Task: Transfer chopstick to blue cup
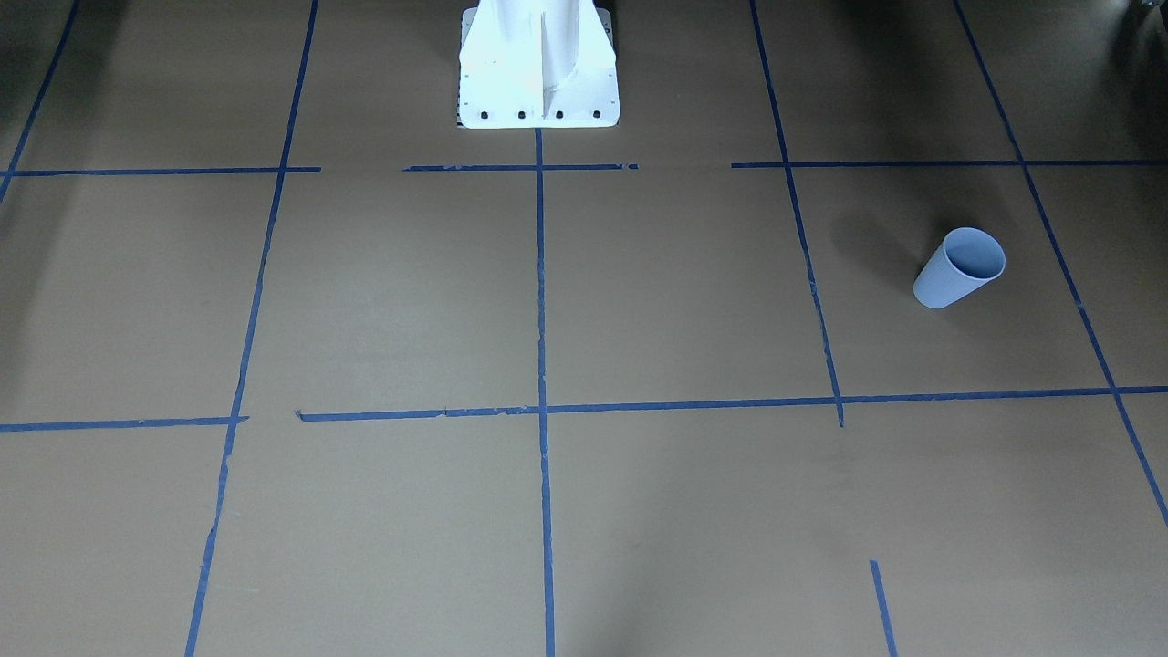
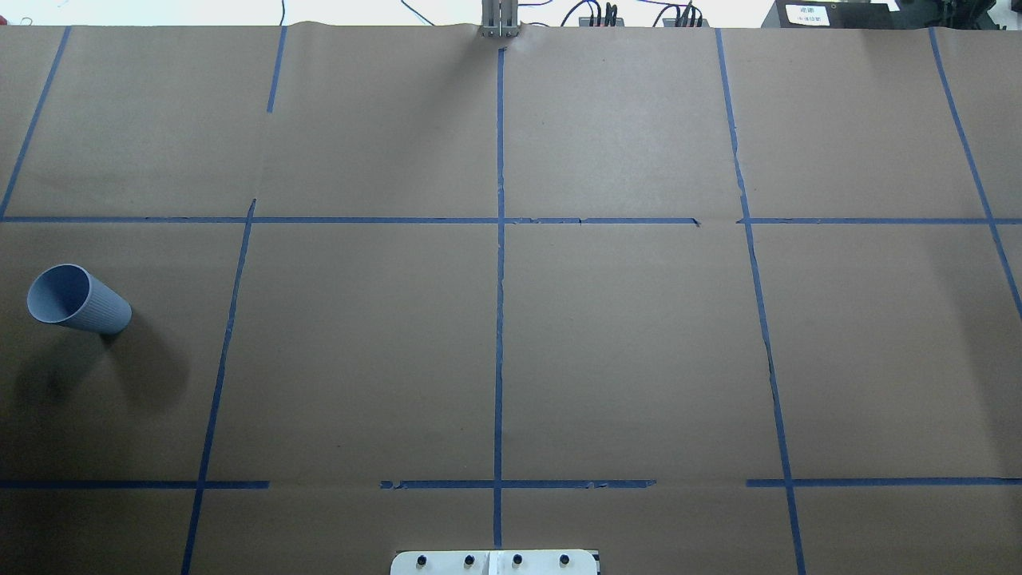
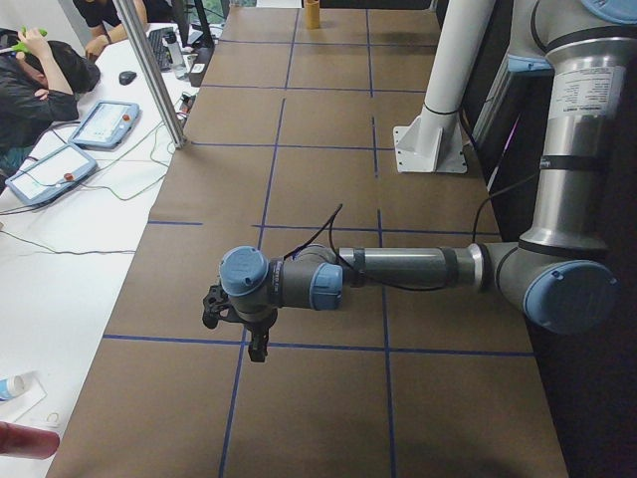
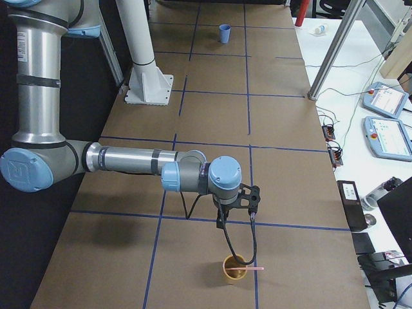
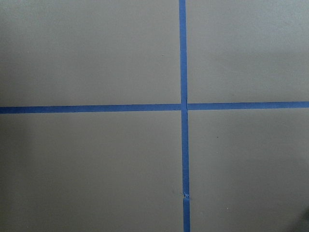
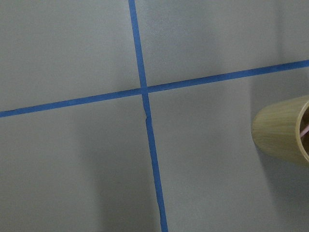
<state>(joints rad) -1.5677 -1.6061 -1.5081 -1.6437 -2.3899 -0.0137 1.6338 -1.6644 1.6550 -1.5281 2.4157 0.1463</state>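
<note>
The blue cup (image 2: 77,299) stands upright near the table's left edge in the overhead view. It also shows in the front-facing view (image 1: 958,267) and far off in the exterior right view (image 4: 224,32). The chopstick (image 4: 258,268), a thin pink stick, leans out of a tan cup (image 4: 235,268) at the table's near right end; a sliver of the chopstick (image 6: 304,131) shows in the right wrist view. My right gripper (image 4: 249,205) hangs above and behind that tan cup, apart from it. My left gripper (image 3: 258,349) hovers over bare table. Both grippers are open.
The table (image 2: 623,343) is covered in brown paper with a blue tape grid. The white robot base (image 1: 538,73) stands at its robot-side edge. People, tablets (image 3: 105,121) and cables lie on the white side bench, and a metal post (image 3: 157,75) rises from the table edge.
</note>
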